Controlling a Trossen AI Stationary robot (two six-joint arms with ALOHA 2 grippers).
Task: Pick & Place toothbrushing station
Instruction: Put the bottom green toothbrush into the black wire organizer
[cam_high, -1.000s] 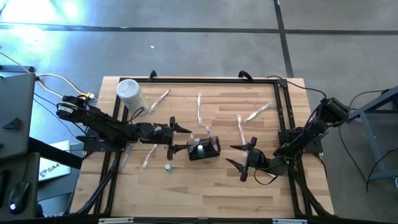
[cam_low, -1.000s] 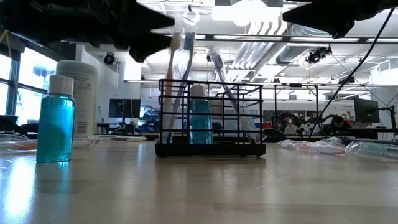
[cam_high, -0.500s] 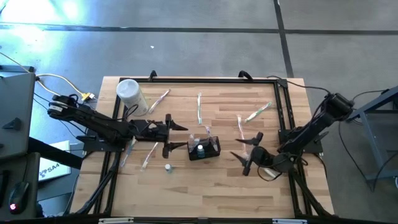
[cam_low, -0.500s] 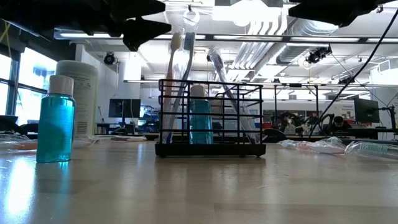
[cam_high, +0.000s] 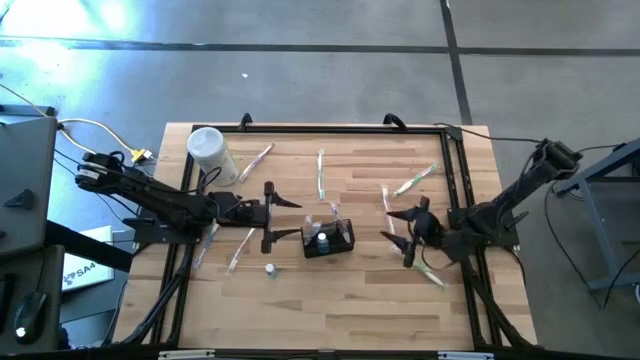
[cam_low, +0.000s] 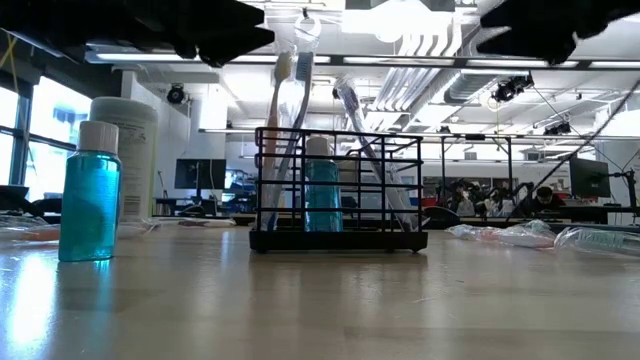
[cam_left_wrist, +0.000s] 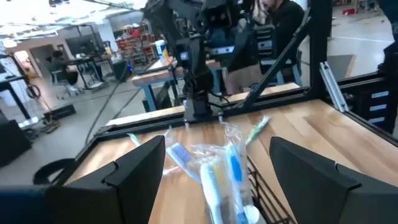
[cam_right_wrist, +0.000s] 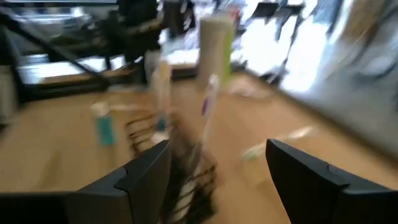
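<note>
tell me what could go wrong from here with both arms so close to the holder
1. The left gripper hangs open just beside the black wire holder; a low pass could clip the tall toothbrushes and tip the light holder.
2. The loose blue bottle stands upright beside the holder, easy to knock over.
3. The right gripper, also open, is above wrapped toothbrushes and might drag them.
</note>
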